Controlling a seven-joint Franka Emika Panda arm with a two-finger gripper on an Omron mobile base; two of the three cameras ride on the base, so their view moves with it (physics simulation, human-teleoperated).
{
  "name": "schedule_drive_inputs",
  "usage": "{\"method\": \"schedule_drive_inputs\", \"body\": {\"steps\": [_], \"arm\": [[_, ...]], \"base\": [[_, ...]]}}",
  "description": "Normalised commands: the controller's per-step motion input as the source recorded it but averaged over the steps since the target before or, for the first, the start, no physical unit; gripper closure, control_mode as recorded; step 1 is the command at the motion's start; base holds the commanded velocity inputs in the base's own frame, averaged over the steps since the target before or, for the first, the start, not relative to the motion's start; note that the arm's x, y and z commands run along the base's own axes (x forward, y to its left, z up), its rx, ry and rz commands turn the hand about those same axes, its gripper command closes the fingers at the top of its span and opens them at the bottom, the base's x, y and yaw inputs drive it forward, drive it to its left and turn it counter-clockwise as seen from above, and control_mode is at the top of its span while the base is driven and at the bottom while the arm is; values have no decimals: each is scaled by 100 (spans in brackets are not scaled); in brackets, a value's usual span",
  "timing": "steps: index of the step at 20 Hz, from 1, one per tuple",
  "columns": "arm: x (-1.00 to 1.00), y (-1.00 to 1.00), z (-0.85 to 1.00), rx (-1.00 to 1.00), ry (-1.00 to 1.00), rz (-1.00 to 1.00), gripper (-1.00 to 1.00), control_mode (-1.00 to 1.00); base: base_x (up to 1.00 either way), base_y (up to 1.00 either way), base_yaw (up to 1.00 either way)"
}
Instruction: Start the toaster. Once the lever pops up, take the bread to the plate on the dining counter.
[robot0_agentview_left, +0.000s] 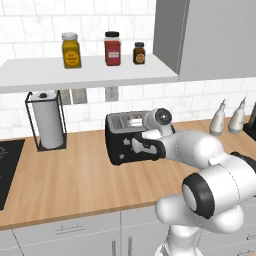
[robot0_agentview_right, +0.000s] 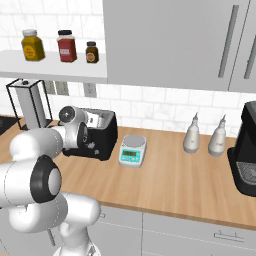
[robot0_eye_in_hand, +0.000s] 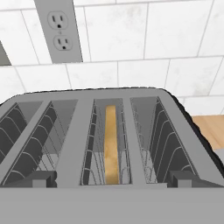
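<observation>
The black toaster (robot0_agentview_left: 120, 135) stands on the wood counter against the tiled wall, also seen from the right (robot0_agentview_right: 102, 135). In the hand view its silvery slotted top (robot0_eye_in_hand: 74, 131) is close below me. The bread (robot0_eye_in_hand: 111, 148), a thin tan slice, stands edge-on in a middle slot. My gripper (robot0_eye_in_hand: 111, 183) is open, its two dark fingertips (robot0_eye_in_hand: 41, 179) spread wide over the toaster's front edge. From the base, the gripper (robot0_agentview_left: 136, 145) sits at the toaster's front right (robot0_agentview_right: 86, 140). The plate and the dining counter are out of view.
A paper towel holder (robot0_agentview_left: 47, 120) stands left of the toaster, with a dark cooktop (robot0_agentview_left: 7, 165) beyond it. Right of the toaster are a small scale (robot0_agentview_right: 132, 150), two pale bottles (robot0_agentview_right: 192, 134) and a black coffee machine (robot0_agentview_right: 245, 150). Jars (robot0_agentview_left: 112, 48) line the shelf above.
</observation>
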Motion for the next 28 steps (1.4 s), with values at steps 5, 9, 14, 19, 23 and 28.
{"method": "schedule_drive_inputs", "body": {"steps": [5, 9, 14, 19, 23, 28], "arm": [[0, 0, 0, 0, 0, 0, -100, -100], [0, 0, 0, 0, 0, 0, -100, -100], [0, 0, 0, 0, 0, 0, -100, -100], [0, 0, 0, 0, 0, 0, -100, -100], [0, 0, 0, 0, 0, 0, -100, -100], [0, 0, 0, 0, 0, 0, -100, -100]], "base": [[0, 0, 0], [0, 0, 0], [0, 0, 0], [0, 0, 0], [0, 0, 0], [0, 0, 0]]}}
